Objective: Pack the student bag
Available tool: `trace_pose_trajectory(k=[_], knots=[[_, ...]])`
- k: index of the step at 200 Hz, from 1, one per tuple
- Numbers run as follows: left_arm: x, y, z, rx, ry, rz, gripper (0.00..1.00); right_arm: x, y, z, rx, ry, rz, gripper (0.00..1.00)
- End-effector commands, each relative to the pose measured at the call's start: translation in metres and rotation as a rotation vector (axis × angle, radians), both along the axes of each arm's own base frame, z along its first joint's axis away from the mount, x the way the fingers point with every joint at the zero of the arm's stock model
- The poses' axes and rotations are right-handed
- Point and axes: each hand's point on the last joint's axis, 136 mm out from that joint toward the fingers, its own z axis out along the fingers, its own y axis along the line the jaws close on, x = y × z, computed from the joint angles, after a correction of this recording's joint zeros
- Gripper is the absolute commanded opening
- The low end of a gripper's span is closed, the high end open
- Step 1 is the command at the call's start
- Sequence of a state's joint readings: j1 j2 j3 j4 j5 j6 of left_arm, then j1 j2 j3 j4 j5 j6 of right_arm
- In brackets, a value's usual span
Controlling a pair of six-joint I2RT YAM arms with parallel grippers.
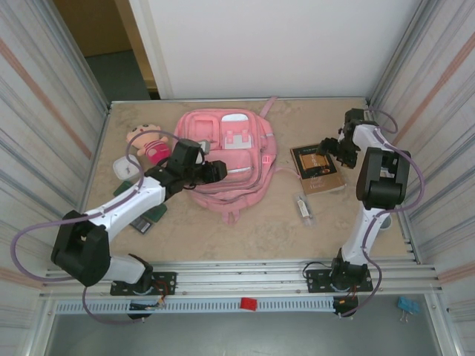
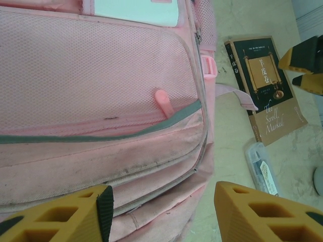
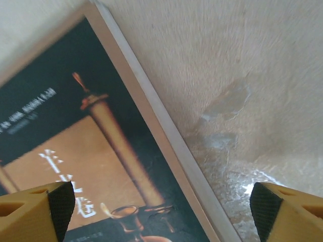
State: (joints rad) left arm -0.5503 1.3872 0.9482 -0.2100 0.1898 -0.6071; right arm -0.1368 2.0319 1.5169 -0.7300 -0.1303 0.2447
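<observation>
Bag-packing, live. Down past the left claw (image 2: 161, 201): jaws roughly half spread, clamped on nothing. Directly beneath and ahead of it, student bag (image 2: 101, 75), pink, lying flat on the table (image 2: 237, 20), mesh front pocket and grey-trimmed zip seams facing up. Under one yellow finger (image 2: 60, 214), the bag's lower edge; under the other, bare tabletop just off the bag's side. Off to that same side of the claw, clear of the bag: brown-and-black book (image 2: 265, 85), and nearer the claw, small clear case (image 2: 261, 169).

Over to the right claw (image 3: 161, 212): spread very wide, holding nothing. Poised low over the book, its long edge running diagonally between the fingertips, dark cover beneath one, pale tabletop beneath the other. Cannot tell whether touching the book.

From above: left claw over the bag's front pocket, near its middle; right claw at the book's far corner, well apart from the bag. Back behind the left claw's wrist, out on the side away from the book, pink-and-tan plush doll (image 1: 147, 142) near the bag's side. Clear case closer to the arm bases than the right claw, just off the book's near corner.
</observation>
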Motion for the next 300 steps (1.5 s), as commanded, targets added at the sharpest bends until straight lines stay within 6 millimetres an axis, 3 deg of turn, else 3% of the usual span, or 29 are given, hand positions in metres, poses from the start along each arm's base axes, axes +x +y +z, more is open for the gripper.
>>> trace_pose_trajectory(k=[1, 47, 87, 121, 171, 187, 192, 210, 231, 264, 300], knots=[[0.010, -0.011, 0.012, -0.023, -0.028, -0.002, 0.56, -0.014, 0.010, -0.002, 0.021, 0.037, 0.027, 0.88], [0.017, -0.040, 0.011, -0.046, -0.018, -0.050, 0.55, -0.055, 0.032, -0.001, 0.129, 0.060, 0.009, 0.83], [0.019, -0.087, 0.000, -0.074, 0.070, -0.141, 0.55, -0.082, 0.046, 0.033, 0.192, 0.007, -0.008, 0.83], [0.022, -0.135, -0.006, -0.100, 0.103, -0.190, 0.52, -0.094, 0.033, 0.057, 0.183, -0.025, -0.055, 0.84], [0.022, -0.206, -0.031, -0.157, 0.183, -0.265, 0.47, -0.096, 0.028, 0.033, 0.151, 0.040, -0.011, 0.75], [0.020, -0.226, -0.030, -0.182, 0.190, -0.290, 0.46, -0.096, 0.025, 0.022, 0.134, 0.062, -0.005, 0.74], [0.019, -0.232, -0.044, -0.171, 0.212, -0.296, 0.46, -0.096, 0.024, 0.019, 0.131, 0.071, -0.003, 0.73], [0.013, -0.252, -0.053, -0.172, 0.242, -0.327, 0.46, -0.097, 0.024, 0.008, 0.134, 0.098, 0.007, 0.71], [0.008, -0.263, -0.069, -0.132, 0.261, -0.334, 0.46, -0.101, 0.025, -0.002, 0.137, 0.127, 0.012, 0.68], [0.009, -0.262, -0.096, -0.070, 0.285, -0.307, 0.46, -0.106, 0.024, -0.014, 0.151, 0.166, 0.008, 0.60], [0.015, -0.268, -0.112, -0.041, 0.291, -0.299, 0.47, -0.109, 0.028, -0.022, 0.190, 0.192, -0.006, 0.50]])
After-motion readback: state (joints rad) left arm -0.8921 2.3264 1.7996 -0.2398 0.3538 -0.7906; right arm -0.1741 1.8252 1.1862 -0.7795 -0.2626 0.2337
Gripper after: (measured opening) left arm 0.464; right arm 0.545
